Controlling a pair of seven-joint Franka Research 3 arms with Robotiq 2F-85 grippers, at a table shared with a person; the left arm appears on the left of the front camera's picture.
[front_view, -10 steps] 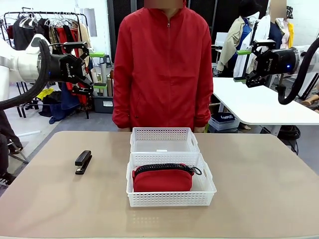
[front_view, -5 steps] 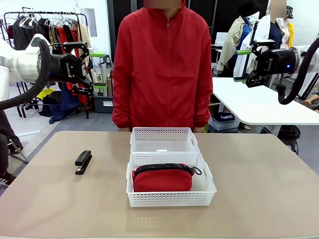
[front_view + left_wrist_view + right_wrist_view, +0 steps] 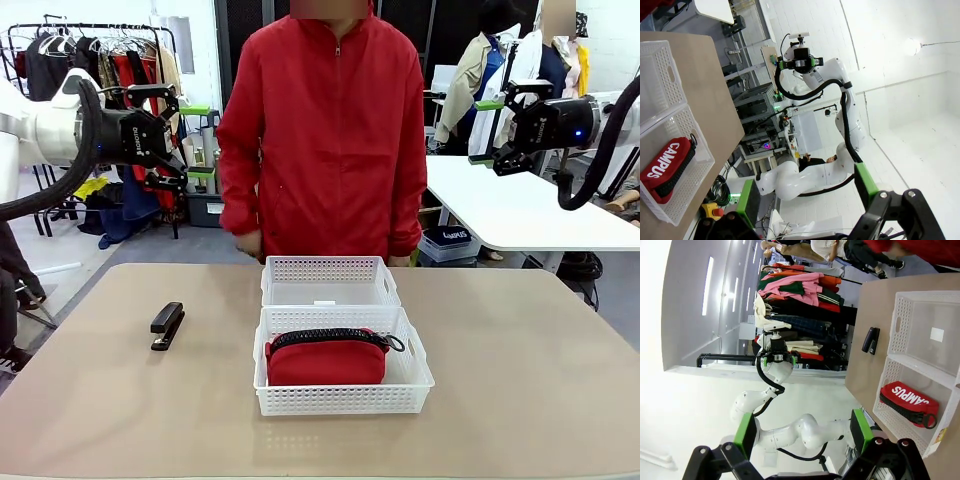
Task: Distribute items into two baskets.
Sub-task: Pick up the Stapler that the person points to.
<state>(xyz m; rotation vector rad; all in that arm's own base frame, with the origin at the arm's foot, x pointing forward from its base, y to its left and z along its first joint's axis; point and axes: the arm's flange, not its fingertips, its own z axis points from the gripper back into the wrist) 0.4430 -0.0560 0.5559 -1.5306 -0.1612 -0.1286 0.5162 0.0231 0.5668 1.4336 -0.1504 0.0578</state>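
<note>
My left gripper (image 3: 197,140) hangs high above and to the left of the near basket (image 3: 345,398), its jaws spread wide with nothing between them. My right gripper (image 3: 486,131) hangs high above and to the right of that same basket, jaws likewise apart and empty. The red pouch (image 3: 326,360) lies inside the near basket, zipper upward, taking up most of its floor. The far basket (image 3: 325,270) sits against the near basket's far wall, with a small white label (image 3: 324,301) on its floor. The black stapler (image 3: 167,325) lies on the table (image 3: 520,380) to the left of the near basket, well apart from it. The person's hand (image 3: 247,243) hovers beyond the near basket, past the far basket's left corner.
</note>
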